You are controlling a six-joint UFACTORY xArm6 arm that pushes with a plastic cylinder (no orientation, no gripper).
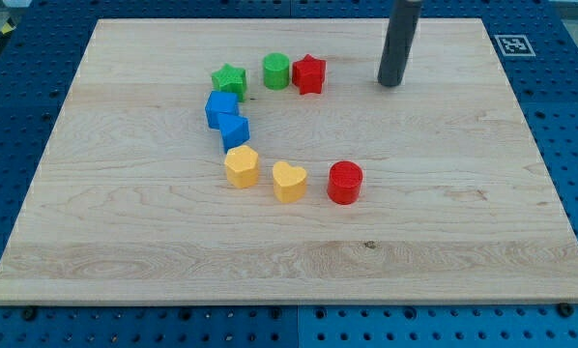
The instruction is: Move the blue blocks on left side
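Two blue blocks touch each other left of the board's middle: an upper blue block (pixel 220 108) and a lower blue triangular block (pixel 235 130). My tip (pixel 391 83) rests on the board at the view's upper right, well to the right of both blue blocks and apart from every block. The dark rod rises from it out of the view's top.
A green star (pixel 229 78), a green cylinder (pixel 276 71) and a red star (pixel 309 73) lie in a row above the blue blocks. A yellow hexagon (pixel 242 165), a yellow heart (pixel 289 181) and a red cylinder (pixel 345 182) lie below. The wooden board (pixel 125 232) lies on a blue pegboard table.
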